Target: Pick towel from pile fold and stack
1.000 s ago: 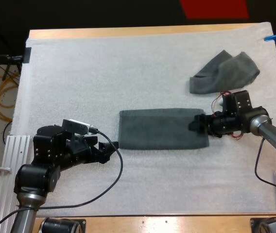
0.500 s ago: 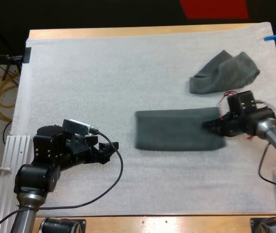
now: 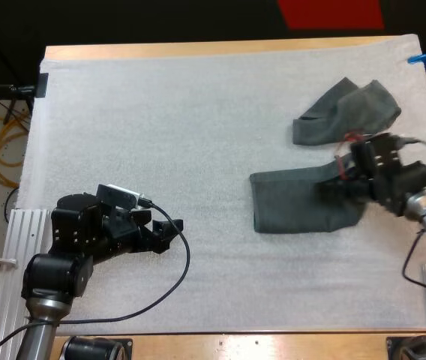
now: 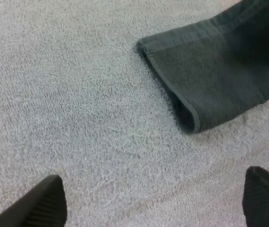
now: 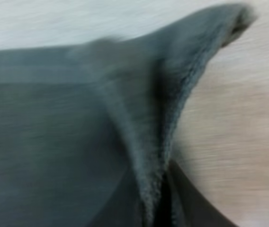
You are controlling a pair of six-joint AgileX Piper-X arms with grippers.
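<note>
The folded dark grey-green terry towel (image 3: pixel 295 206) lies right of centre on the white terry cloth mat (image 3: pixel 198 112), near the crumpled dark grey-green towel (image 3: pixel 348 112). The right gripper (image 3: pixel 346 186) pinches its right end, bunching the cloth into a ridge. The left gripper (image 3: pixel 169 227) rests well apart, fingers spread and empty. The towel looks light, limp and easy to grip. It is probably best held at a doubled edge or corner, since a single layer would likely let the fold fall open.

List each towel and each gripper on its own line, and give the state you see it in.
folded towel: folded flat, right end pinched up.
crumpled towel: bunched, lying free on the mat.
left gripper: open, holding nothing.
right gripper: shut on the folded towel.
</note>
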